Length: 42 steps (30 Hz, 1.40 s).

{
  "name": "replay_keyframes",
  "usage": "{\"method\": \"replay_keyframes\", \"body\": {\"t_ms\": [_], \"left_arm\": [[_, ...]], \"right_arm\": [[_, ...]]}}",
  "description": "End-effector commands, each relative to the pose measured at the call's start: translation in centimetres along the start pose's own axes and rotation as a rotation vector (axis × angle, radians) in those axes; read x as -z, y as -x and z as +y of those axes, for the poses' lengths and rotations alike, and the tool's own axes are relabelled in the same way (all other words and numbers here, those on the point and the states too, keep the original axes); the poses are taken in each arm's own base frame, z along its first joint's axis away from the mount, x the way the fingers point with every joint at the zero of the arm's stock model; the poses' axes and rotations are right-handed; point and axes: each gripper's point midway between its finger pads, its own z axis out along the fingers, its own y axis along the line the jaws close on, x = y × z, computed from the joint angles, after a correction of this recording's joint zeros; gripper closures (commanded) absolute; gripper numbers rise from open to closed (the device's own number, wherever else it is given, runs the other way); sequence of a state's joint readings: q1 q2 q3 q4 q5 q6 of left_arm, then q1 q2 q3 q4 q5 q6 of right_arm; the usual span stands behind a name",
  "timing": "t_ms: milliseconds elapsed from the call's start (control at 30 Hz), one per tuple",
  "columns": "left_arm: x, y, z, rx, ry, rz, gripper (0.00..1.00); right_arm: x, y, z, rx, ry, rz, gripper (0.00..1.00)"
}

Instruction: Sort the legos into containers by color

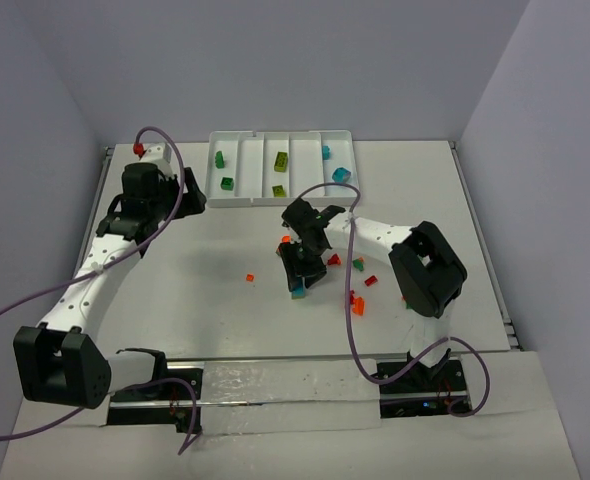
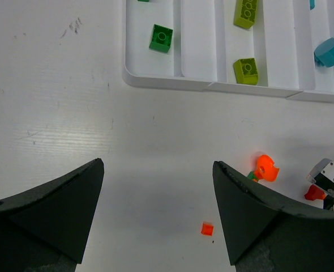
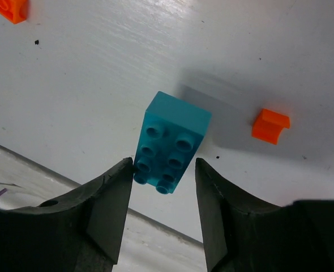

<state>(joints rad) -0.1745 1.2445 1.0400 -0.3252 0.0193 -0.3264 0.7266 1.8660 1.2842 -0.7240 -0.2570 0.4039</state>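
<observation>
My right gripper [image 1: 300, 272] hangs over a teal blue lego [image 1: 298, 292] on the table. In the right wrist view the gripper [image 3: 164, 163] is open and straddles the studded teal lego [image 3: 171, 139]. The left finger touches the lego and the right finger stands apart from it. My left gripper [image 1: 190, 195] is open and empty above bare table by the front left corner of the white tray [image 1: 275, 133]; it shows in the left wrist view too [image 2: 157, 164]. The tray holds dark green [image 1: 220, 158], lime [image 1: 281, 160] and teal [image 1: 342, 175] legos in separate compartments.
Loose orange and red legos lie right of my right gripper [image 1: 356, 303] and one small orange bit lies to its left [image 1: 250, 277]. The left wrist view shows that bit [image 2: 207, 229] and an orange piece [image 2: 265, 168]. An orange lego [image 3: 270, 126] lies beside the teal one.
</observation>
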Motion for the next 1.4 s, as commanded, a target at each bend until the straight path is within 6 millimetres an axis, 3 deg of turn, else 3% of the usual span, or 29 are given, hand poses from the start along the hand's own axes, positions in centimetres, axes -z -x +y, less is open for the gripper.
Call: {"method": "replay_keyframes", "body": {"t_ms": [0, 67, 133, 200, 233, 367, 467, 600, 733, 900, 1133, 1367], "left_arm": [[-0.3, 1.5, -0.3, -0.012, -0.022, -0.050, 0.12], [-0.3, 1.2, -0.6, -0.026, -0.042, -0.033, 0.12], [-0.3, 0.3, -1.2, -0.064, -0.092, 0.008, 0.11], [-0.1, -0.9, -2.3, -0.093, -0.179, 0.053, 0.10], [0.3, -1.5, -3.1, -0.105, -0.234, 0.069, 0.09], [2.0, -2.5, -5.8, -0.131, -0.436, 0.091, 0.04], [3.5, -3.6, -8.4, -0.097, -0.623, 0.141, 0.04], [5.9, -3.0, -11.2, -0.050, -0.856, 0.157, 0.05], [9.0, -2.1, -13.7, -0.006, -1.082, 0.141, 0.06], [10.9, -1.5, -15.0, 0.022, -1.201, 0.126, 0.07], [13.1, -2.8, -17.7, 0.003, -1.314, 0.172, 0.06], [13.5, -3.1, -19.0, 0.052, -1.363, 0.199, 0.06]], "right_arm": [[1.1, 1.0, 0.3, 0.015, 0.025, -0.033, 0.56], [1.3, 1.0, 0.1, 0.018, 0.043, -0.033, 0.65], [2.0, 1.3, 0.2, 0.035, 0.076, -0.047, 0.80], [3.1, 1.6, 0.3, 0.072, 0.104, -0.072, 0.97], [3.9, 1.8, 0.4, 0.095, 0.118, -0.094, 1.00], [7.1, 2.7, 1.6, 0.176, 0.206, -0.173, 1.00], [11.8, 4.2, 2.5, 0.257, 0.341, -0.304, 1.00], [17.9, 5.8, 4.7, 0.348, 0.526, -0.432, 1.00], [22.4, 6.2, 6.7, 0.427, 0.664, -0.506, 1.00], [24.6, 5.1, 9.0, 0.472, 0.829, -0.508, 1.00], [25.6, 4.2, 10.6, 0.483, 0.946, -0.488, 1.00], [26.6, 3.2, 12.0, 0.519, 1.009, -0.465, 1.00]]}}
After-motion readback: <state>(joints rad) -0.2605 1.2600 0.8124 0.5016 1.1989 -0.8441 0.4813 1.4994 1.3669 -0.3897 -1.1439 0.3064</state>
